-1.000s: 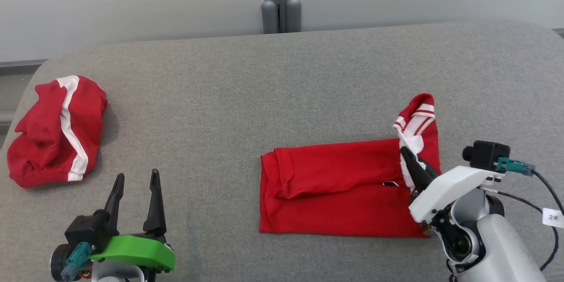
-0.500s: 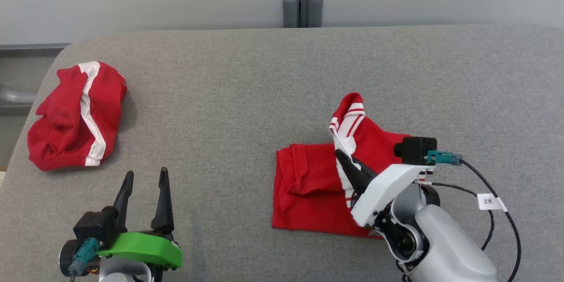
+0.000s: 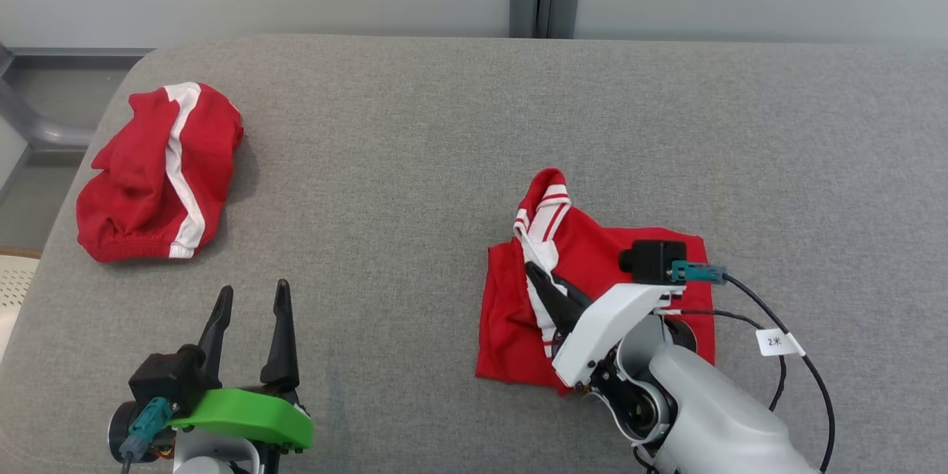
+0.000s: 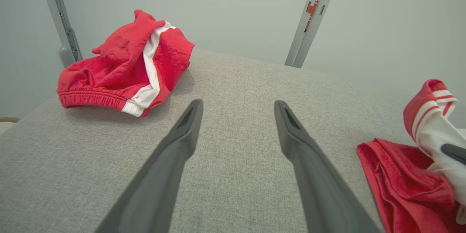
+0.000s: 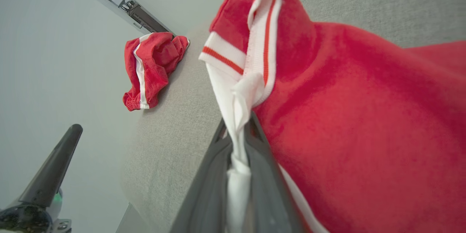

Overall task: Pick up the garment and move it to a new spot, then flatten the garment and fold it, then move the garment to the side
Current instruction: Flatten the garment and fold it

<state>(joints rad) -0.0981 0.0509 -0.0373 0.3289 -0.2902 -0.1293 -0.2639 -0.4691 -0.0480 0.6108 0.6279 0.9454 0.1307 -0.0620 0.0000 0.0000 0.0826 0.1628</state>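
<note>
clamped together on the white striped trim (image 3: pixel 546 221) at the right gripper (image 3: pixel 532 268), lower middle-right of the head view. holding that end of the red garment (image 3: pixel 511 318) raised over its own body on the grey surface (image 3: pixel 415 148). looks like the fold step. spread wide and empty at the left gripper (image 3: pixel 252 300), lower left. next, likely: lay the flap down square, then let go.
</note>
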